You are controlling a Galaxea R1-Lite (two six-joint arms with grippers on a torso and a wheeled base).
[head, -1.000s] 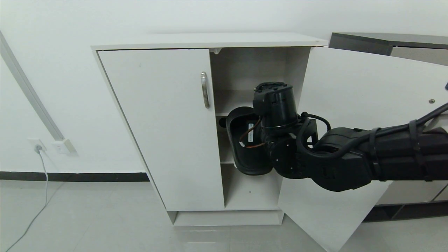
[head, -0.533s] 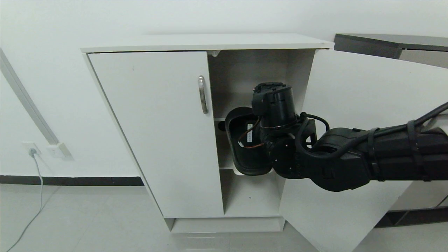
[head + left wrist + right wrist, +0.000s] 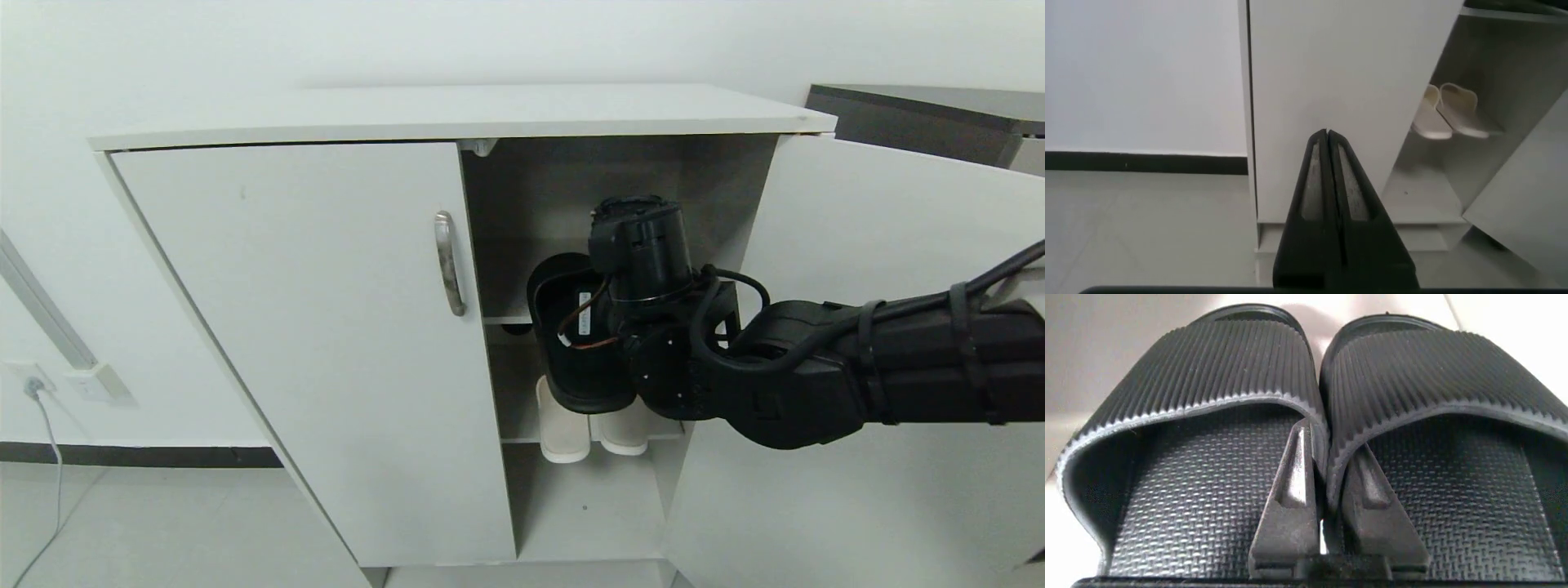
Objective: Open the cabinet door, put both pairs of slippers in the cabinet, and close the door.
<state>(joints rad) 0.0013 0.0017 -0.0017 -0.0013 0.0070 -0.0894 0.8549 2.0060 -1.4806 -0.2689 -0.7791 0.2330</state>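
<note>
The white cabinet [image 3: 457, 114] has its left door [image 3: 310, 327] closed and its right door [image 3: 857, 310] swung wide. My right arm [image 3: 816, 384] reaches into the open half at the middle shelves. My right gripper [image 3: 1327, 449] is shut on the pair of black slippers [image 3: 571, 335], pinching the two touching inner edges [image 3: 1323, 400] so the soles stay roughly level. A pair of white slippers [image 3: 588, 429] lies on the shelf below, heels over its front edge. My left gripper [image 3: 1327, 135] hangs shut and empty before the closed door, well above the floor, with the white slippers [image 3: 1449, 110] off to its side.
The closed door carries a metal handle [image 3: 445, 261] at its inner edge. A dark counter [image 3: 922, 106] stands beyond the open door. A wall socket with a cable [image 3: 33, 388] is low on the left wall. Bare floor [image 3: 1143, 229] lies in front of the cabinet.
The whole picture has shifted: the camera moved nearer, and the cabinet looks larger. The black slippers stay held in the right gripper. The white slippers now show beneath them.
</note>
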